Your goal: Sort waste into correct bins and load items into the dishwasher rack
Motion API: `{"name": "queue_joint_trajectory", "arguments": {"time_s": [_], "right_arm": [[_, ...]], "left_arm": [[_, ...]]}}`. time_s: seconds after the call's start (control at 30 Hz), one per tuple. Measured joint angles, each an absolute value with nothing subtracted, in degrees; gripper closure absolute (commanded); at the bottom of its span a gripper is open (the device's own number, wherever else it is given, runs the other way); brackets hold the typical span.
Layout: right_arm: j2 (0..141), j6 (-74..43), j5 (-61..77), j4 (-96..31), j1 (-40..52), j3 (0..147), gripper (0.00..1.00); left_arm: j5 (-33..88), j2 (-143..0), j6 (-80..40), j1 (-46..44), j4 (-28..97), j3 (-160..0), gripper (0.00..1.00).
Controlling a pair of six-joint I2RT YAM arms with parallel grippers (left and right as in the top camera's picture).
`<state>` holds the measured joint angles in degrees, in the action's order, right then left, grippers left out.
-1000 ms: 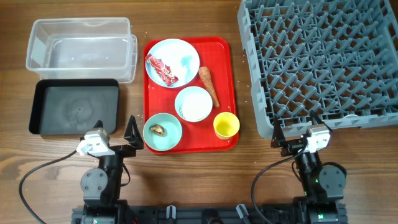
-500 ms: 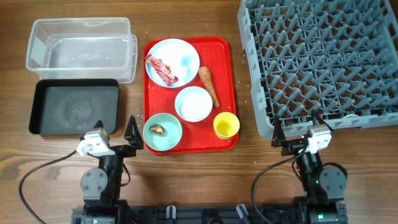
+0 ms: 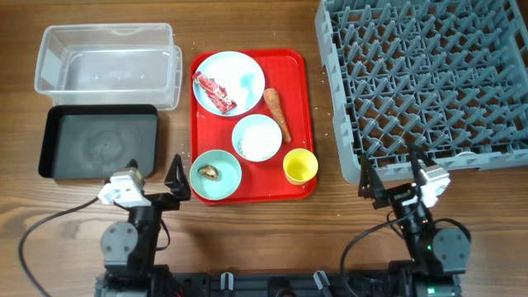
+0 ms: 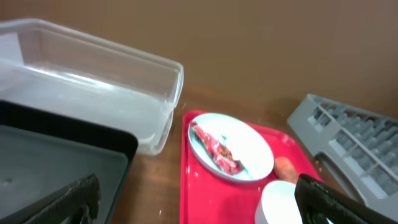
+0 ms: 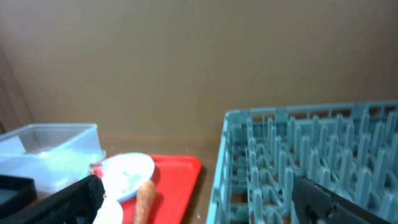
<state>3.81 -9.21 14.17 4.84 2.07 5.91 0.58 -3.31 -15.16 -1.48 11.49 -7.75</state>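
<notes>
Overhead: straight down, flat red rectangular plastic tray (image 3: 300,91) left of centre. Left wrist: low, close, facing across it from near-left. Right wrist: low, farther, from near-right. Shared by all: the tray.

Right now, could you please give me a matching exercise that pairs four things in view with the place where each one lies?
Things:
1. red snack wrapper
2. small brown food scrap
3. orange carrot
4. black tray

Places:
a. inside the mint-green bowl
b. straight on the red tray, beside the plate
c. beside the clear tub, nearer the robot
d. on the pale blue plate

Pairs: 1-d, 2-a, 3-b, 4-c
</notes>
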Motion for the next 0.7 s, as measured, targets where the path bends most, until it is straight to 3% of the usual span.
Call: {"name": "queue_joint_trajectory", "arguments": {"time_s": [0.3, 0.53, 0.7], "right_arm": [[27.8, -7.8, 18.2, -1.6, 2.0, 26.8, 0.0], [50.0, -2.0, 20.7, -26.7, 2.0, 54.2, 0.0], [60.0, 0.3, 21.0, -37.9, 2.0, 67.8, 0.0]], "left_arm": [[1.0, -28.0, -14.6, -1.5, 26.2, -33.9, 0.0], [1.3, -49.3, -14.2, -1.5, 43.9, -55.4, 0.0], [1.4, -61.9, -14.2, -4.7, 53.9, -64.4, 0.0]]}}
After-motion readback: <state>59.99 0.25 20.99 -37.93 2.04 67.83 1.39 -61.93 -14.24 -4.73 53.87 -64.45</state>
